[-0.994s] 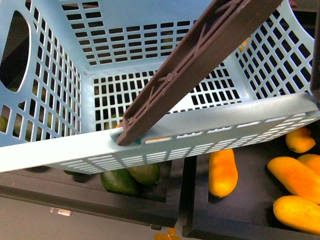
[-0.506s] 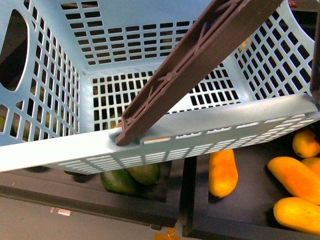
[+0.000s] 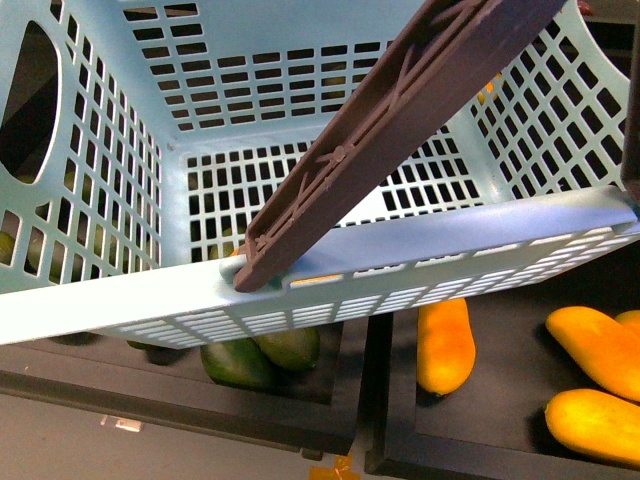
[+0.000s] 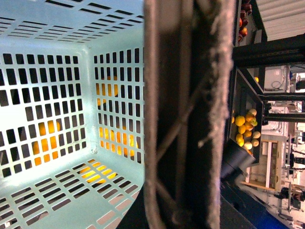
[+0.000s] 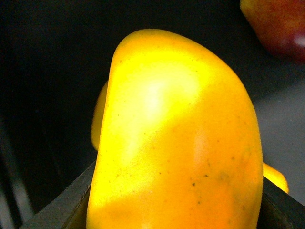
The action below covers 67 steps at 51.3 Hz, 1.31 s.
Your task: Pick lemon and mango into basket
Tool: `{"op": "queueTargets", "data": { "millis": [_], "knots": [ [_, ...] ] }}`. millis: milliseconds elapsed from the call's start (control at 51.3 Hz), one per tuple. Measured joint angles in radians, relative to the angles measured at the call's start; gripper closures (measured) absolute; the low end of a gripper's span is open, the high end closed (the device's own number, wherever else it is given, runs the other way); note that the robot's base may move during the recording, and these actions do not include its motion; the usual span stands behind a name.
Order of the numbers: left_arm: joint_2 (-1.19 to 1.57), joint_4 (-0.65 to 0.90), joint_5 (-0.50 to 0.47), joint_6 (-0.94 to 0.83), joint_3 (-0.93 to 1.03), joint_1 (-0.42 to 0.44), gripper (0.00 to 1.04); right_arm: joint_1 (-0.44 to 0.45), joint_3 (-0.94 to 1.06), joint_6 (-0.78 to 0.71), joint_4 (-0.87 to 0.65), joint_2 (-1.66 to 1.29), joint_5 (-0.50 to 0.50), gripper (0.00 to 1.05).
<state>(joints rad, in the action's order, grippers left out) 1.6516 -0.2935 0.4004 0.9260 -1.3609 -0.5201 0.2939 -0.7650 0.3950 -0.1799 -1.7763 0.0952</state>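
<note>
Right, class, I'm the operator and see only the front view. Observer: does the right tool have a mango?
Observer: It seems so. In the right wrist view a mango fills the picture, seated between the dark fingers of the right tool.
Operator: Anything beside it?
Observer: A reddish fruit shows beyond it, not touching.
Operator: I see no lemons.
Observer: The left wrist view shows a far bin of small round yellow fruits, possibly lemons; too small to be sure.
</note>
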Motion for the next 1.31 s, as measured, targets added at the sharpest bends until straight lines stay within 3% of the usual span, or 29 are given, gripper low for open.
{"op": "queueTargets", "data": {
  "millis": [175,351,565,779,1013,1227,1305],
  "knots": [
    [0.0,0.0,0.0,0.0,0.0,0.0,1.0,-0.014,0.096,-0.037,0.154,0.416,0.106,0.41],
    [0.0,0.0,-0.001,0.0,0.0,0.0,1.0,-0.122,0.076,0.02,0.21,0.652,0.101,0.41],
    [0.0,0.0,0.0,0.0,0.0,0.0,1.0,-0.372,0.003,0.084,0.192,0.643,-0.006,0.41],
    [0.0,0.0,0.0,0.0,0.0,0.0,1.0,-0.548,-0.071,0.098,0.148,0.555,-0.084,0.41],
    [0.0,0.0,0.0,0.0,0.0,0.0,1.0,-0.637,-0.127,0.09,0.134,0.451,-0.159,0.41],
    [0.0,0.0,0.0,0.0,0.0,0.0,1.0,-0.659,-0.128,0.067,0.143,0.433,-0.208,0.09],
    [0.0,0.0,0.001,0.0,0.0,0.0,1.0,-0.653,-0.127,0.051,0.168,0.454,-0.27,0.08]
  ]
}}
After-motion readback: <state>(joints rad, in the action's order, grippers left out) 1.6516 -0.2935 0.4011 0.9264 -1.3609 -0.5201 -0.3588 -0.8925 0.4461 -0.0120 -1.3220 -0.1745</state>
